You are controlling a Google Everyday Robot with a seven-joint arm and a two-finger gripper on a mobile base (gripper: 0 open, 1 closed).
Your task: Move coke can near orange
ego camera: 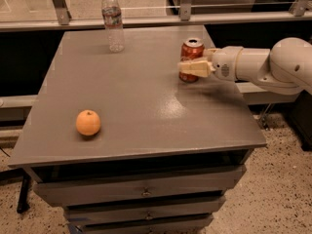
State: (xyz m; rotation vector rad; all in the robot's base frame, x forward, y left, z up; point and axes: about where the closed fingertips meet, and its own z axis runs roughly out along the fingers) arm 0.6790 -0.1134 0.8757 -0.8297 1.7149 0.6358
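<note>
Coke can (193,51) is your target, and you have one of it and one orange to work with. Nearest you, below the table top, are stacked grey drawers (146,191) with small metal pulls. On the matte grey table (146,106), smooth with a dull sheen, sits the single orange (88,123). It is round and dimpled, and it lies well apart from the jaws, off to their open side and nearer to you. Farther back, the gripper (192,66), cream plastic on a rounded white arm (253,65), reaches in from the right at mid-height of the can. The can is a red metal cylinder with a silver top, standing upright right at the jaws, and the gripper's cream front crosses its lower half. You cannot tell whether the jaws are closed on it. Beyond the jaws and toward the orange's side, one clear plastic water bottle (112,21) stands upright near the back edge. Behind everything runs a metal rail (146,19).
</note>
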